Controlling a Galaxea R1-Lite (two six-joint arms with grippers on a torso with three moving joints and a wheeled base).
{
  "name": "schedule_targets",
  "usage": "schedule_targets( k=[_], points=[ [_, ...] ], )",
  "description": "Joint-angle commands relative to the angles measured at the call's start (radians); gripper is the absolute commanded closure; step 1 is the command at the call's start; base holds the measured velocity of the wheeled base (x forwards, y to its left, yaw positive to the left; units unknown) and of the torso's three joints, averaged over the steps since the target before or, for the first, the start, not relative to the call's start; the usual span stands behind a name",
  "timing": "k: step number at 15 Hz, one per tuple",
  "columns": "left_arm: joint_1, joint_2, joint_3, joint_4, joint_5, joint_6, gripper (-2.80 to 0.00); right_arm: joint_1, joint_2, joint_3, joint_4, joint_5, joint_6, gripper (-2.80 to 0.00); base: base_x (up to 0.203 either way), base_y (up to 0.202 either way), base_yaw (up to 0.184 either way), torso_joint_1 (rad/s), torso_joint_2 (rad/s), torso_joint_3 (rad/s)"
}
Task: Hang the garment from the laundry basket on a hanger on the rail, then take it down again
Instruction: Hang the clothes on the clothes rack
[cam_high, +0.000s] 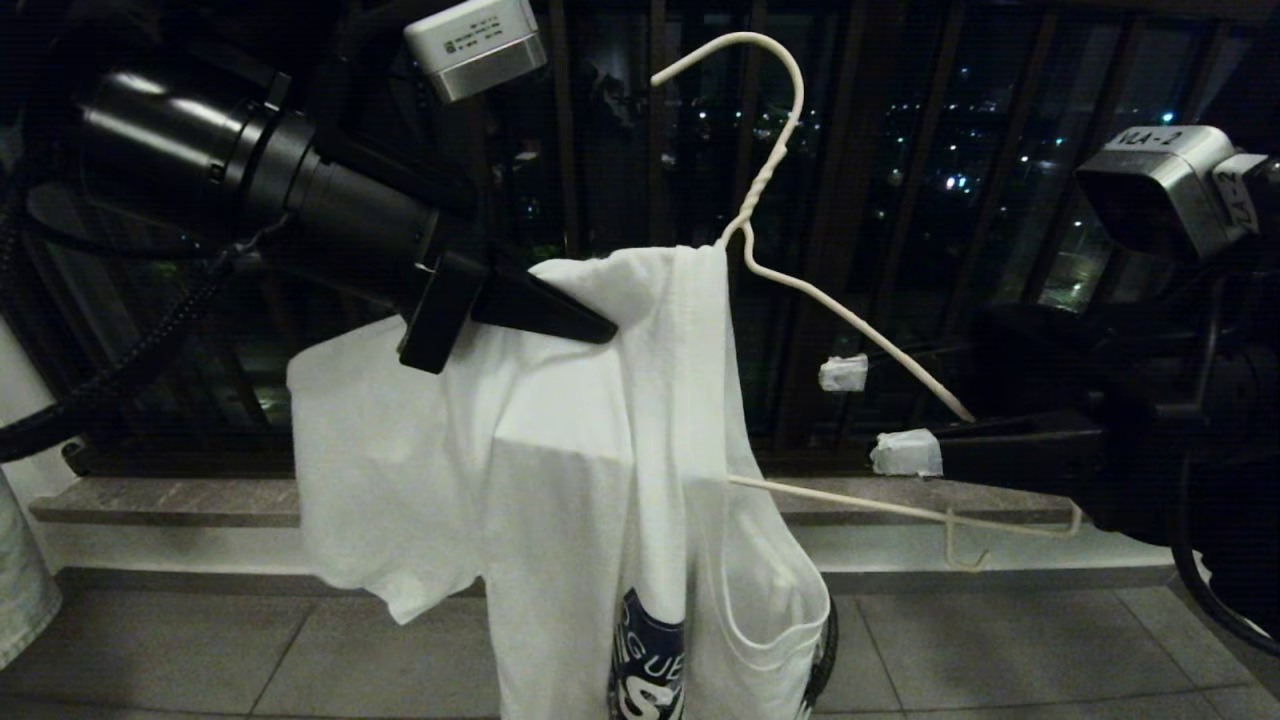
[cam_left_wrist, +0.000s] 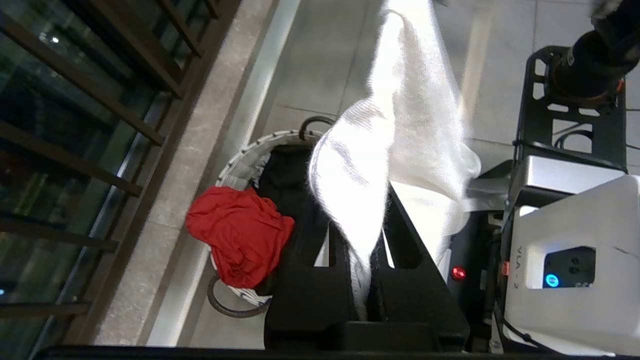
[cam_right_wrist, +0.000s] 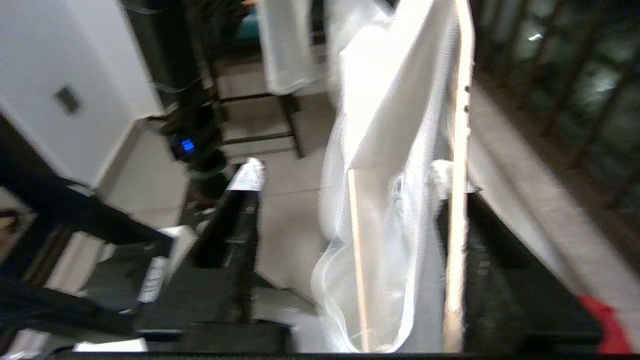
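The garment (cam_high: 560, 480), a white T-shirt with a dark blue print on its front, hangs on the off-white wire hanger (cam_high: 770, 150). The hanger's hook points up, free of any support, and the rail is out of view. My left gripper (cam_high: 598, 327) is shut on the shirt's shoulder, and the cloth shows pinched between its black fingers (cam_left_wrist: 400, 235). My right gripper (cam_high: 875, 412) stands open around the hanger's bare right arm. In the right wrist view the hanger wires (cam_right_wrist: 457, 210) and shirt hem lie between its fingers. The laundry basket (cam_left_wrist: 250, 150) stands on the floor below.
A red cloth (cam_left_wrist: 235, 245) lies over the basket's edge. Dark balcony bars (cam_high: 850, 200) and a stone ledge (cam_high: 200, 500) run just behind the shirt. A pale denim piece (cam_high: 20, 590) hangs at the far left. The robot's base (cam_left_wrist: 570, 250) is close by the basket.
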Motion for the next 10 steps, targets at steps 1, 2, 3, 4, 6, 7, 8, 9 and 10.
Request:
schedule_targets(
  k=[1,2,3,4,6,7,8,9,10],
  points=[
    [0.002,-0.010,0.000,0.003,-0.004,0.003,0.00,-0.041,0.009,-0.006,-0.009,0.005,0.001,-2.80,0.000,0.000,0.000,0.000,0.00,0.000],
    [0.002,-0.010,-0.001,0.003,-0.003,0.002,0.00,-0.066,0.008,-0.015,-0.009,0.006,0.003,-2.80,0.000,0.000,0.000,0.000,0.00,0.000],
    [0.002,-0.012,-0.001,0.003,-0.003,0.002,0.00,-0.088,0.005,-0.025,-0.008,0.005,0.009,-2.80,0.000,0.000,0.000,0.000,0.00,0.000],
    [0.002,-0.012,-0.001,0.003,-0.003,0.003,0.00,-0.109,0.004,-0.029,-0.008,0.005,0.014,-2.80,0.000,0.000,0.000,0.000,0.00,0.000],
    [0.002,-0.019,-0.001,0.001,-0.003,0.000,0.00,-0.142,0.003,-0.040,-0.009,0.005,0.015,-2.80,0.000,0.000,0.000,0.000,0.00,0.000],
    [0.002,-0.023,-0.001,0.000,-0.001,-0.001,0.00,-0.156,0.003,-0.045,-0.010,0.005,0.018,-2.80,0.000,0.000,0.000,0.000,0.00,0.000],
    [0.003,-0.027,-0.001,0.000,-0.001,-0.001,0.00,-0.174,0.003,-0.055,-0.010,0.005,0.024,-2.80,0.000,0.000,0.000,0.000,0.00,0.000],
    [0.005,-0.030,-0.001,0.000,-0.001,-0.001,0.00,-0.193,0.002,-0.060,-0.010,0.005,0.033,-2.80,0.000,0.000,0.000,0.000,0.00,0.000],
    [0.006,-0.031,-0.001,0.000,-0.001,-0.003,0.00,-0.209,0.003,-0.078,-0.007,0.000,0.050,-2.80,0.000,0.000,0.000,0.000,0.00,0.000]
  ],
)
